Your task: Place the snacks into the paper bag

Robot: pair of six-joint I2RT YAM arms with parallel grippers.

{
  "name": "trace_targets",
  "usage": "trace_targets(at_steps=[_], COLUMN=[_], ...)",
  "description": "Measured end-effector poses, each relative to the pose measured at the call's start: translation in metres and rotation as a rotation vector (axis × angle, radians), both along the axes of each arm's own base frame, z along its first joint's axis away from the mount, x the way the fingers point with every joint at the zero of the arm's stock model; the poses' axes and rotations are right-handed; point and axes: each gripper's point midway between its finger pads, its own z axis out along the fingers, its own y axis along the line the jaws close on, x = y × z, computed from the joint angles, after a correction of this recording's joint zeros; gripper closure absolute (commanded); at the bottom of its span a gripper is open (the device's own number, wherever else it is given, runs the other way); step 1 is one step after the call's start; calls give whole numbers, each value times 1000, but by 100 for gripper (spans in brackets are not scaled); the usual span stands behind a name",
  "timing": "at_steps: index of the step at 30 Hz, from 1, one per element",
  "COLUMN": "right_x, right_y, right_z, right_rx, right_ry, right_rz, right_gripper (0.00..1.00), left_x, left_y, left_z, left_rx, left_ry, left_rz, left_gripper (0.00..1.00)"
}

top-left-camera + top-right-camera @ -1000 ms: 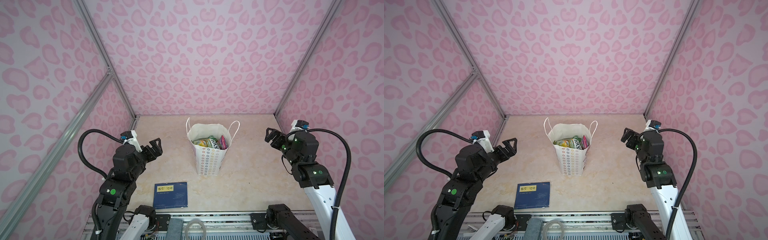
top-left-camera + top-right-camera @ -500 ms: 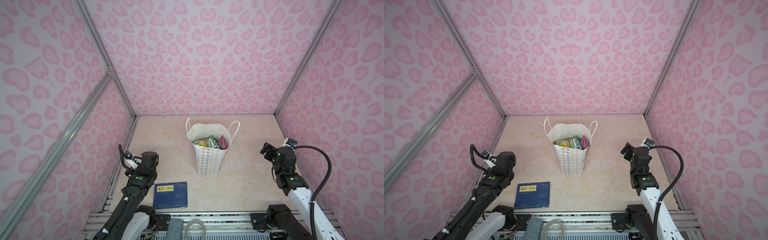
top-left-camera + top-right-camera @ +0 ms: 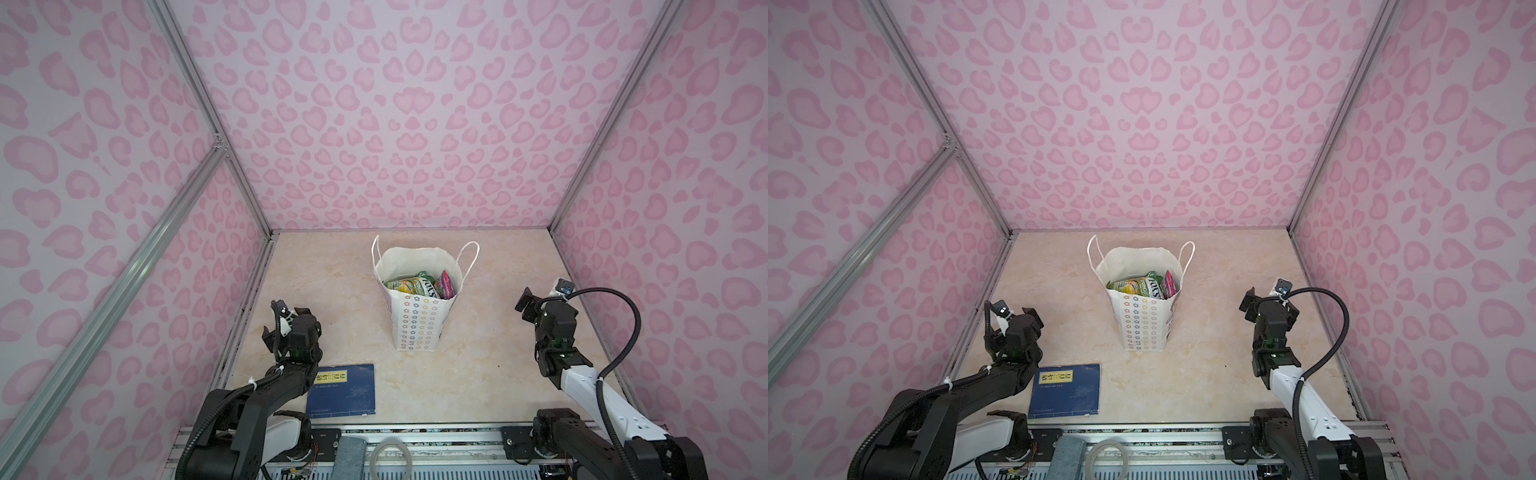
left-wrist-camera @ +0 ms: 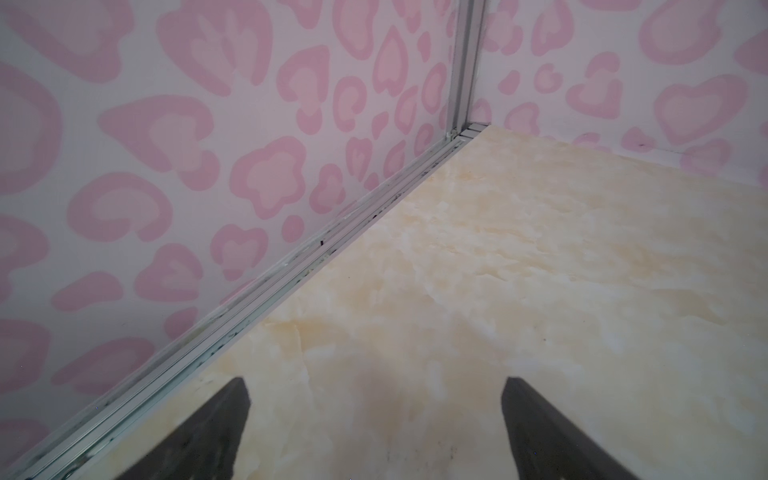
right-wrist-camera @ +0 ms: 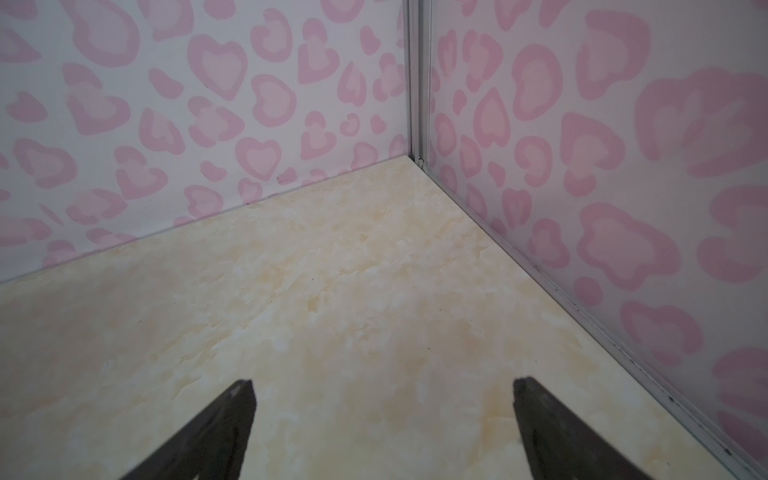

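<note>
- Three wall panels printed with pink heart blotches, held in aluminium frame rails, box the cell in; nothing on them bears on the job.
- Next, the cream marbled tabletop: no loose packet shows on it in either top view, and both wrist views show only bare surface running to the corners.
- Both arms have dropped from a raised pose a second ago to a low, folded one. The black left arm is near the left wall and the white-and-black right arm near the right wall, each well apart from the bag. I read this as a retreat to rest, with the task done.
- A white paper bag with cord handles and rows of coloured flowers stands upright mid-table, mouth open, unmoved.
- A flat dark-blue book with a yellow label lies at the front edge, one corner hidden behind the left arm; it is no part of the task.
- Glossy snacks, green-yellow with a magenta one beside them, sit inside the bag below its rim.
- Smallest, the left gripper and right gripper: jaws spread wide, nothing between them.
</note>
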Motion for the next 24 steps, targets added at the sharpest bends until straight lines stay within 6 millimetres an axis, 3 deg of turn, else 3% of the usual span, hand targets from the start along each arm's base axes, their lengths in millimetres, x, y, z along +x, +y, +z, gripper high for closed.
trace_targets(at_steps=[8, 13, 20, 24], right_x=[9, 23, 41, 32], right_y=[-5, -4, 3, 8], right_z=[-40, -52, -41, -35], right_rx=[-152, -231, -277, -281], right_ry=[71, 103, 91, 71], right_rz=[16, 36, 78, 106], right_gripper=[1, 1, 1, 1], left_x=[28, 37, 59, 67], left_y=[-21, -26, -24, -27], left_z=[8, 18, 9, 10], left_rx=[44, 48, 11, -17], left_ry=[-80, -114, -83, -85], left_rz=[-171, -223, -300, -335], left_gripper=[3, 3, 3, 3])
